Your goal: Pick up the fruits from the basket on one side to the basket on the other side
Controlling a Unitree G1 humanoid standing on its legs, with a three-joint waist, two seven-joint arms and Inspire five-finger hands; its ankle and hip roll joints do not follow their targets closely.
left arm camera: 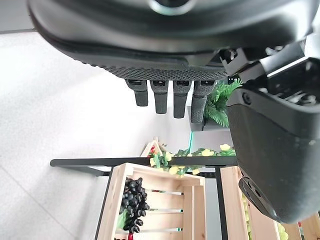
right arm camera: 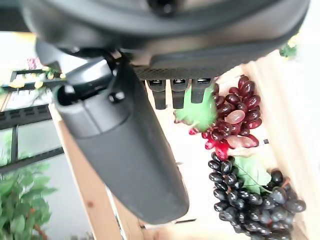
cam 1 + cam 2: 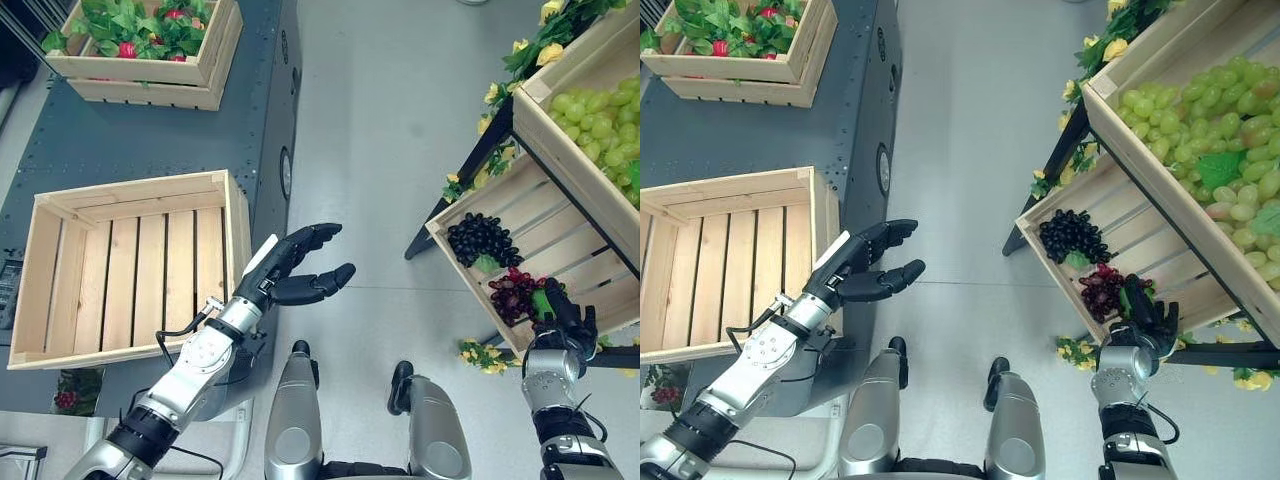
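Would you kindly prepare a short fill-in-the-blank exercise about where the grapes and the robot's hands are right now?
1. The right hand hovers over the ____ grapes in the lower crate.
2. The black grapes lie in the same crate as the ____ grapes.
3. The wooden crate beside the left hand holds ____ fruit.
4. The upper crate on the stand holds ____ grapes.

Missing words: red; red; no; green

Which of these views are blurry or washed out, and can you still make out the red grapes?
Right wrist view: robot hand blurred up close, background behind it washed out, red grapes sharp. Left wrist view: floor bright and featureless, black grapes readable. Left eye view: even light, red grapes clear.
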